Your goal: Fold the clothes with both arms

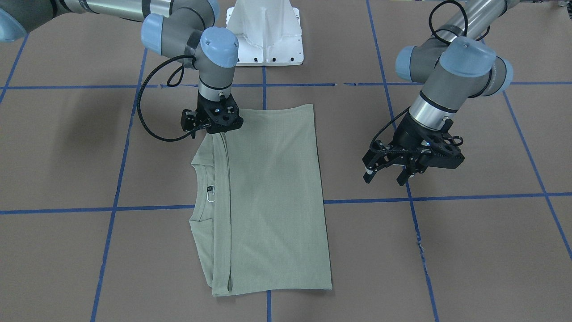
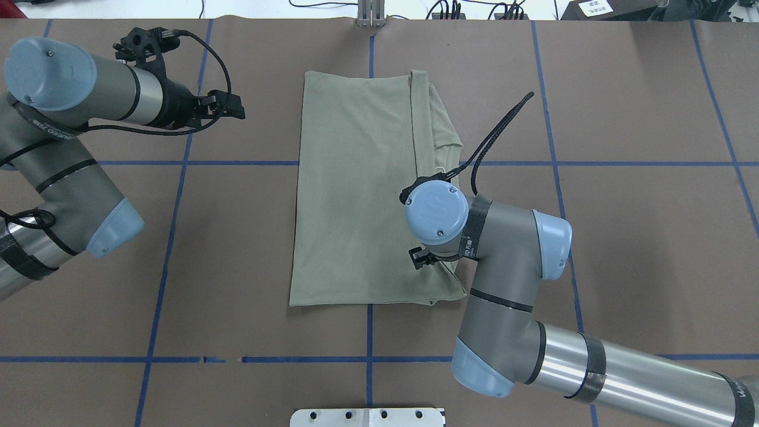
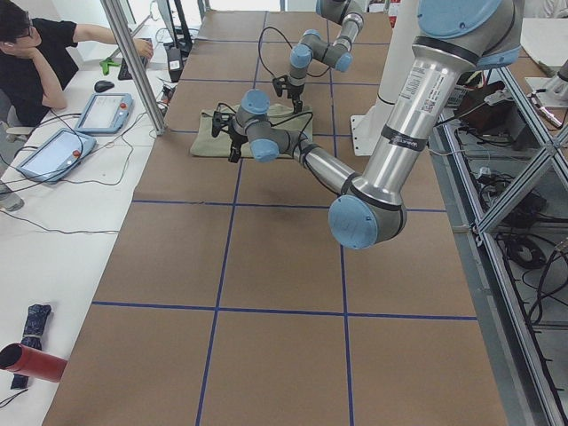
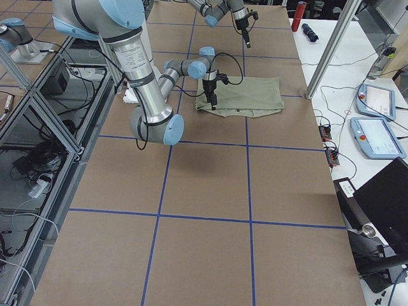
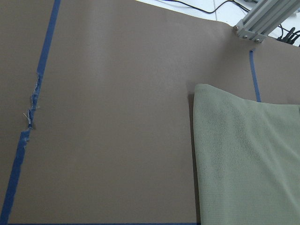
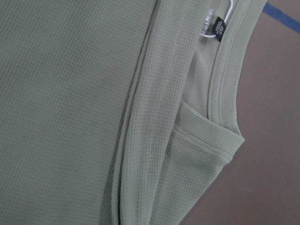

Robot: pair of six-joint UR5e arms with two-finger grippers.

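Sage-green knit shirt (image 1: 277, 192) lies folded; black left gripper (image 1: 385, 176) hangs splayed, empty. The right gripper (image 1: 219, 119) at the corner is open; a snag could undo layers.

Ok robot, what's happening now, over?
Left gripper open, beside the shirt. Right gripper low over its folded edge, also open. Nothing blocking.

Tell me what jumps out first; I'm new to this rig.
A sage-green knit shirt, folded into a long rectangle, lies centred on the brown, blue-taped table. The right arm's black end effector points down at its collar-side corner nearest the robot; the left end effector hangs open over bare tabletop beside it.
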